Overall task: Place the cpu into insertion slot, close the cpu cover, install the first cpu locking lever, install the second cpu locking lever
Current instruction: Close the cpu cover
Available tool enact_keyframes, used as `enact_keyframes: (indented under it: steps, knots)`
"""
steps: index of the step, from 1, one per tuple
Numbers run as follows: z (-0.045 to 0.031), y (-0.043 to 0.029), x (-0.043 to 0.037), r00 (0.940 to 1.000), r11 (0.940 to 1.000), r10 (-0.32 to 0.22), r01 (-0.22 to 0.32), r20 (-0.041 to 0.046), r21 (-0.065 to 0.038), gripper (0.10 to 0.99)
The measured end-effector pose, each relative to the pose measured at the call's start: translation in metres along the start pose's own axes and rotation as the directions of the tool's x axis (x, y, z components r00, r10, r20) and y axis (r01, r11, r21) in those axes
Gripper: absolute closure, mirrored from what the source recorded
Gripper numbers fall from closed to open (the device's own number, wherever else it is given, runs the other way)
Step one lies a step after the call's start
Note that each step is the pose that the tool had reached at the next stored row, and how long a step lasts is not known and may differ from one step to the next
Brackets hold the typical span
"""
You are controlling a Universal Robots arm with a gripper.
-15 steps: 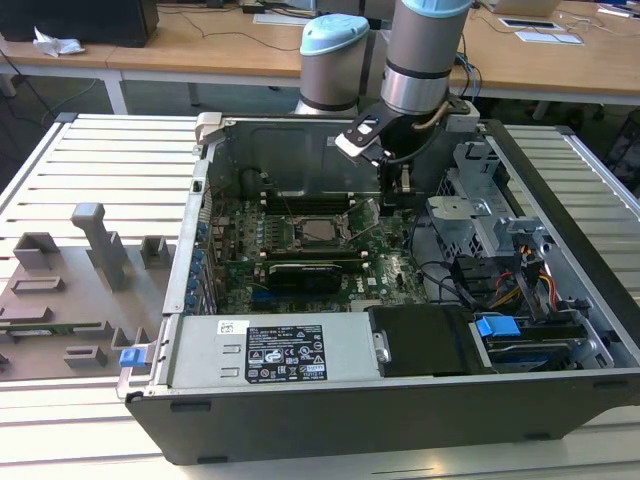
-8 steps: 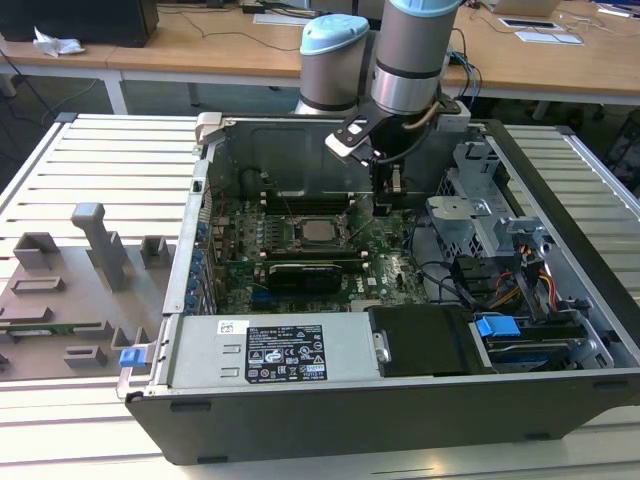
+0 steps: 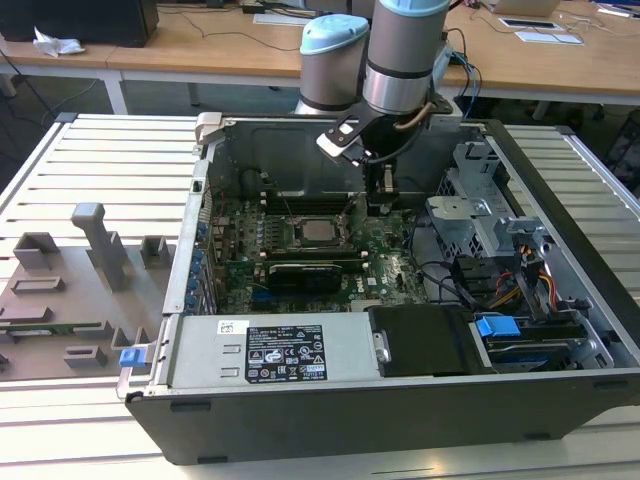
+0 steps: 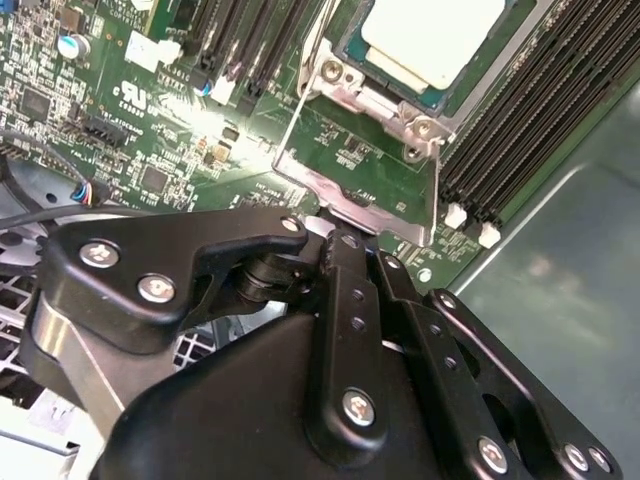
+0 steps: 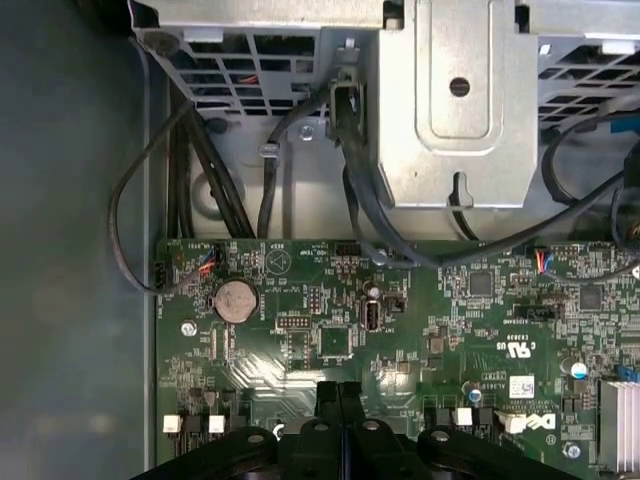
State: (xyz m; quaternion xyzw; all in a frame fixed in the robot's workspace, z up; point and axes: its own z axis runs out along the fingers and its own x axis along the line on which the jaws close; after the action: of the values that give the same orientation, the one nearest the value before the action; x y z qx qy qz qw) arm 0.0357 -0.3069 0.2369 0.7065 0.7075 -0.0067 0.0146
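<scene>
One open computer case [image 3: 350, 420] lies on the slatted metal surface [image 3: 100, 150] in the exterior view, with a grey fixture tray [image 3: 70, 290] beside it toward the exterior view's left. The arm reaches down into the case, and the tool [image 3: 380, 200] hangs over the green board [image 3: 390, 270], just beside the cpu [image 3: 318, 231]. The cpu sits in the insertion slot [image 3: 297, 233]. The power supply carries two labels: a large black label [image 3: 285, 353] with white print and a small white label [image 3: 233, 327]. Two blue tabs [image 3: 497, 326] show at the case's near side.

In the second wrist view, the one cpu [image 4: 430, 35] lies uncovered, and the cpu cover's metal frame stands open beside it. The tool [image 4: 340, 235] reaches the frame's near edge.

In the first wrist view, the two fingers [image 5: 328, 395] press together with no gap. Nothing is pinched between them. One coin cell [image 5: 237, 298] and one white sticker [image 5: 522, 385] sit on the board. Black cables [image 5: 350, 190] run toward the metal drive cage [image 5: 450, 100].
</scene>
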Motion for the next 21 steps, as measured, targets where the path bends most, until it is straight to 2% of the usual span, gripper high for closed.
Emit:
enact_keyframes:
  steps: [5, 13, 21]
  knots:
    - [0.0002, -0.0069, 0.0, 1.0, 1.0, 0.0, 0.0, 0.0, 0.0, 0.98]
    - [0.0006, -0.013, 0.0001, 1.0, 1.0, 0.0, 0.0, -0.0001, 0.0, 0.98]
    - [0.0009, -0.0251, 0.0001, 1.0, 1.0, 0.0, 0.0, 0.0, 0.0, 0.98]
